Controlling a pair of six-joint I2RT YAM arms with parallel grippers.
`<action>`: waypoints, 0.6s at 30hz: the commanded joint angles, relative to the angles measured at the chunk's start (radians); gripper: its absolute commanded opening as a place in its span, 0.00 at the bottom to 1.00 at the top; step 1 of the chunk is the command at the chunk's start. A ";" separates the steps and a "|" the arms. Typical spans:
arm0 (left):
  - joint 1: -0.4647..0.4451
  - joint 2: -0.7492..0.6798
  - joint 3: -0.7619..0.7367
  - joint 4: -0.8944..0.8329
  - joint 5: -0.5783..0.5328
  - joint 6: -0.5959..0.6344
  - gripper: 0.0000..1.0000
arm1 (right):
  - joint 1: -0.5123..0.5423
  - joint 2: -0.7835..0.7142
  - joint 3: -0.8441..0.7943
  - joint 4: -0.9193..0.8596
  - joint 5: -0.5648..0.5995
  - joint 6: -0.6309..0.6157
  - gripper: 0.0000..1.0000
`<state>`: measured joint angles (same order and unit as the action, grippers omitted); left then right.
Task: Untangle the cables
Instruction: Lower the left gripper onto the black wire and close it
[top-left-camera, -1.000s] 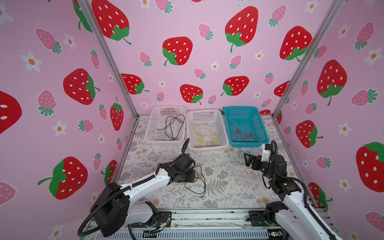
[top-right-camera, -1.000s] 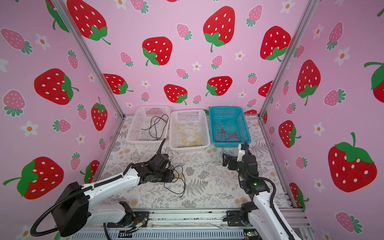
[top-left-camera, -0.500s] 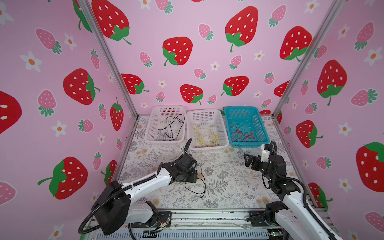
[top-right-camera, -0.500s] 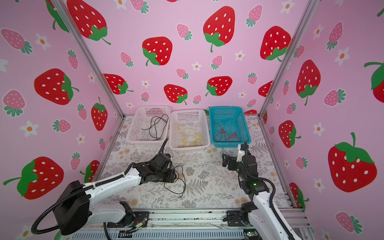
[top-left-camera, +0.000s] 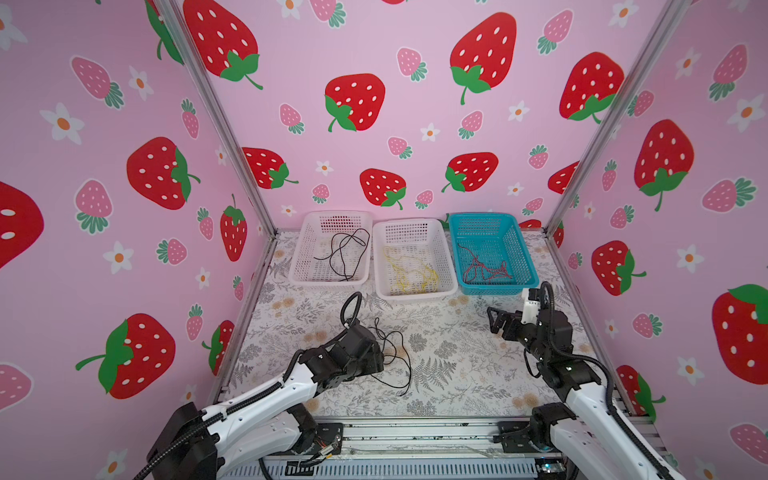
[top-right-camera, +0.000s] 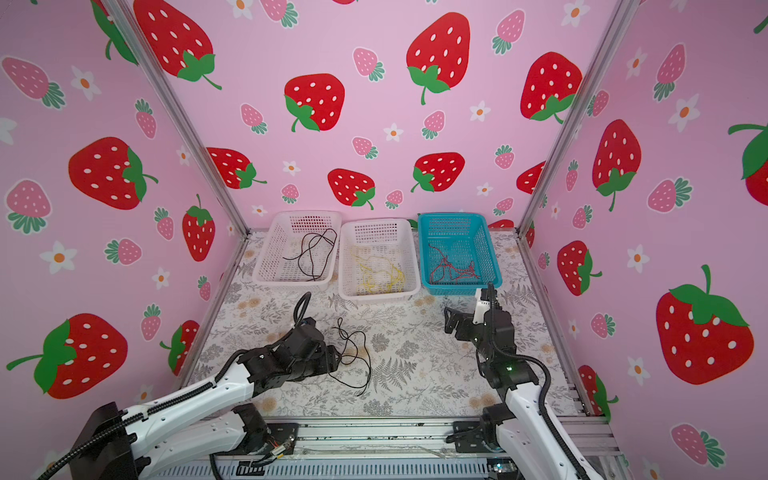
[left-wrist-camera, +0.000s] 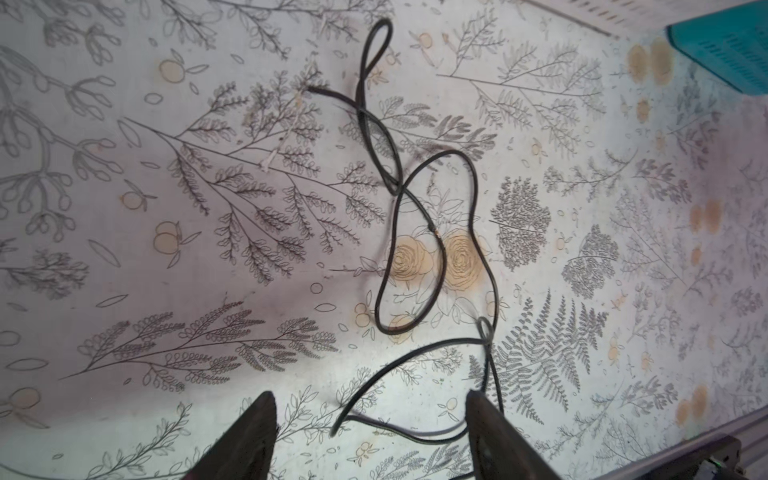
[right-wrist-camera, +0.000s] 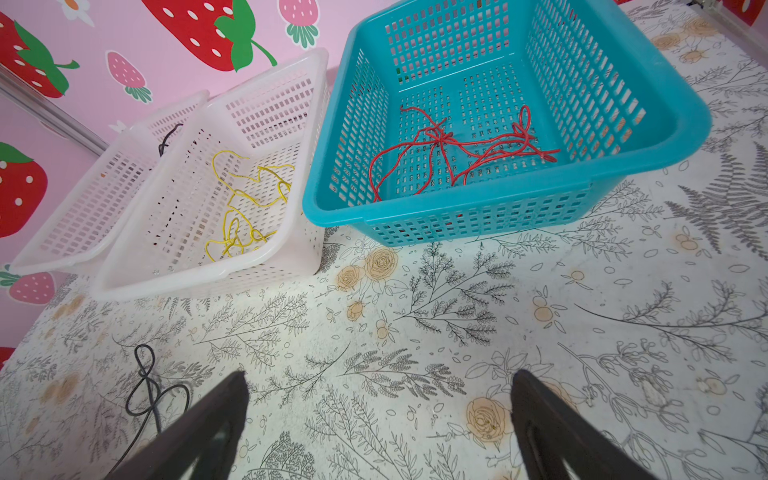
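A thin black cable (left-wrist-camera: 395, 187) lies in loose loops on the floral counter (left-wrist-camera: 166, 249). It looks light, limp and likely to slither. The left fingers (left-wrist-camera: 245, 440) are spread, with one strand between them, a fair spot to pinch. The right fingers (right-wrist-camera: 544, 432) gape wide, empty. The teal basket (top-left-camera: 494, 288) stands well behind; nothing blocks the way.

A robot lab cell, where I work.
Pink strawberry-print panels (top-left-camera: 374, 62) close me in on three sides, held by aluminium posts (top-left-camera: 226, 137). My left arm (top-left-camera: 266, 399) and right arm (top-left-camera: 590, 399) are mounted on a slotted metal rail (top-left-camera: 415, 436) at the front of a table under a floral sheet (top-left-camera: 457, 365), with three plastic baskets (top-left-camera: 409, 222) lined up along the back.
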<state>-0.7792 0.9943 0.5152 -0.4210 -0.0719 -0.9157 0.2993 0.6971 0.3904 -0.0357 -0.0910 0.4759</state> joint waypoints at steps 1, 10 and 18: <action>-0.004 0.006 -0.024 0.051 -0.029 -0.076 0.73 | 0.006 0.001 -0.013 0.023 -0.009 -0.006 0.99; -0.003 0.075 -0.089 0.205 0.048 -0.083 0.57 | 0.006 0.002 -0.015 0.025 -0.010 -0.002 0.99; -0.003 0.061 -0.089 0.204 0.015 -0.064 0.27 | 0.006 0.007 -0.015 0.028 -0.013 -0.001 0.99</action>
<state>-0.7792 1.0649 0.4278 -0.2298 -0.0277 -0.9733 0.2993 0.7013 0.3893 -0.0238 -0.0967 0.4763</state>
